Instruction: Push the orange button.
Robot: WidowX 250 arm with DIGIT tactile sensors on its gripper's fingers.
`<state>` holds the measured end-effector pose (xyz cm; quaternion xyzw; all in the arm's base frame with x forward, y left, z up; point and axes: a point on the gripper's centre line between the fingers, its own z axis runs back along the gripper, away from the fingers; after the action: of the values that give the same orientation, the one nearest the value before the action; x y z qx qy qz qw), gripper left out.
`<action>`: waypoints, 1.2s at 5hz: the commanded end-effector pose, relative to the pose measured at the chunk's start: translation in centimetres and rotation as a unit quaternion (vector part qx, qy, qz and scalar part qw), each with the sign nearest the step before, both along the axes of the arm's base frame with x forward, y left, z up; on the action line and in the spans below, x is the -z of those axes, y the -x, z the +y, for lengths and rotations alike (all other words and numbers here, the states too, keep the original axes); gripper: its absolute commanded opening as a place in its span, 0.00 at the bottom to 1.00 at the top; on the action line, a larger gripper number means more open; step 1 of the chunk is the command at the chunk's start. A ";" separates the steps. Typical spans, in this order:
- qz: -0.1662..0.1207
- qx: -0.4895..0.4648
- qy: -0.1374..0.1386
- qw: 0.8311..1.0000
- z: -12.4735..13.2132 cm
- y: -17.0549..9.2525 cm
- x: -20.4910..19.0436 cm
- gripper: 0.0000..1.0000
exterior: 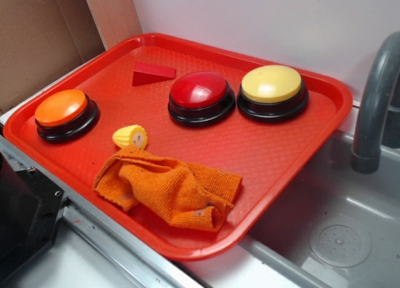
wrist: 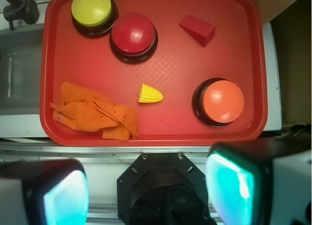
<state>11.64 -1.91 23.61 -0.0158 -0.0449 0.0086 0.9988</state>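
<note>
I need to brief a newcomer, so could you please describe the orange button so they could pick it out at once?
Find the red tray beside the sink. Three domed buttons sit on it; the orange button stands alone at one end, apart from the red button and yellow button, which sit side by side. Only its dome is orange.

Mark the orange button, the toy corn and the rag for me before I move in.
orange button (wrist: 223,101): wrist view, centre of its dome.
toy corn (wrist: 149,94): wrist view, middle of the cob.
rag (exterior: 172,191): exterior view, middle of the crumpled cloth.
</note>
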 end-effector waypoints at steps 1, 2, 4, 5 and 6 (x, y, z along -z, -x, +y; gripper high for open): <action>0.000 0.000 0.000 1.000 0.0 0.0 0.0 1.00; 0.059 -0.064 0.025 0.996 5.0 0.3 3.7 1.00; 0.097 -0.103 0.000 0.990 11.4 -1.8 9.0 1.00; 0.076 -0.078 -0.028 0.994 12.6 -2.9 12.6 1.00; 0.051 -0.084 -0.045 0.994 13.0 -3.6 16.6 1.00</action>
<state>14.66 10.64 6.34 0.0271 0.0225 0.0922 0.9951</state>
